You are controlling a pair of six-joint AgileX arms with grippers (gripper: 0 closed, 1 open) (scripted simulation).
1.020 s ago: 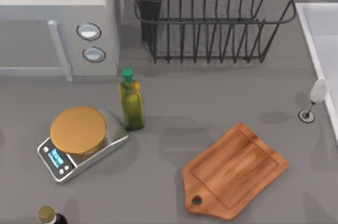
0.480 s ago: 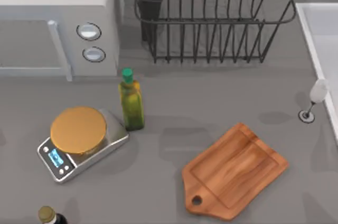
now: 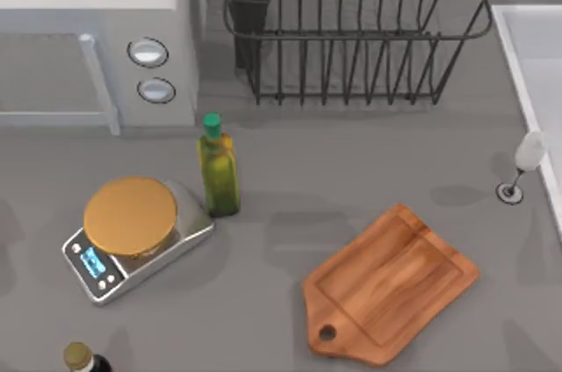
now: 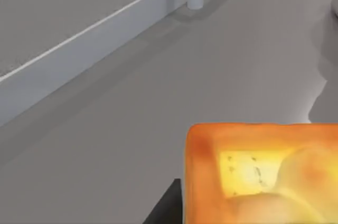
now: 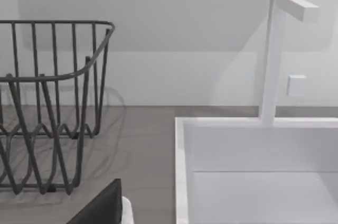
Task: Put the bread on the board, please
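Note:
The bread (image 4: pixel 248 166), a golden-yellow chunk with an orange-brown crust, sits very close in the left wrist view, above the grey table. My left gripper (image 4: pixel 253 218) is shut on it, and one dark finger (image 4: pixel 168 205) shows against its side. The board (image 3: pixel 395 280), reddish-brown wood with a grooved rim and a holed handle, lies bare at the table's front right in the top view. A dark edge of my right gripper (image 5: pixel 103 208) shows in the right wrist view, near the sink.
A kitchen scale (image 3: pixel 132 223) with a round tan plate stands front left, with an oil bottle (image 3: pixel 218 170) beside it. A microwave (image 3: pixel 88 30) and a dish rack (image 3: pixel 351 30) line the back. A wine glass (image 3: pixel 522 161) and a white sink (image 3: pixel 536 65) are at the right.
A soft shadow has spread in at the table's left edge. The board, scale and bottles have not moved.

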